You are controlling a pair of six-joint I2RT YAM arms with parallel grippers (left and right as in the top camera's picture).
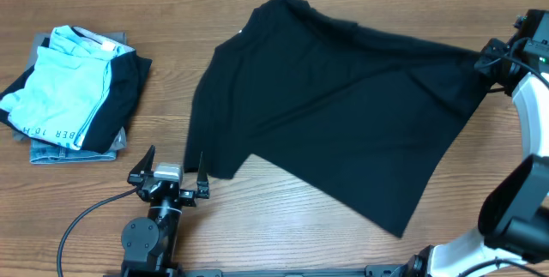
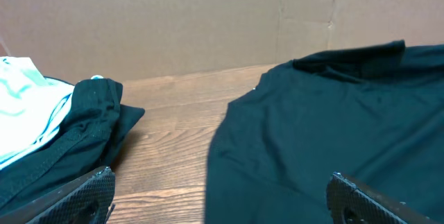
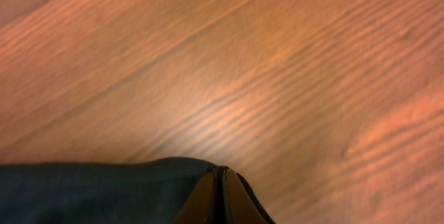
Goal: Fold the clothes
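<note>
Cloth takes up most of the view: the black T-shirt [image 1: 334, 105] lies opened out on the table [image 1: 283, 225], set on a slant, with soft ridges running across it. As far as I can see, no part of it is laid over another.

At the shirt's right-hand edge the right pincer [image 1: 485, 58] is closed tight with a bit of the dark fabric nipped between its tips. The wrist view shows the two tips pressed together with black cloth caught at them and bare wood beyond. The shirt draws out to a point toward that grip, so I take it the edge is being held taut or tugged.

Just off the shirt's lower left corner the left pincer [image 1: 176, 153] stands wide open and holds nothing. Its tips are near the hem, but I cannot tell whether they touch it.

Well apart from the shirt, to its left, sits a pile of folded clothes [image 1: 73, 88], light blue on top with darker pieces under it.

To my eye the folding proper has not begun. This looks like the spreading stage. The shirt needs squaring and smoothing, then the sleeves and sides brought in and the body doubled over.
</note>
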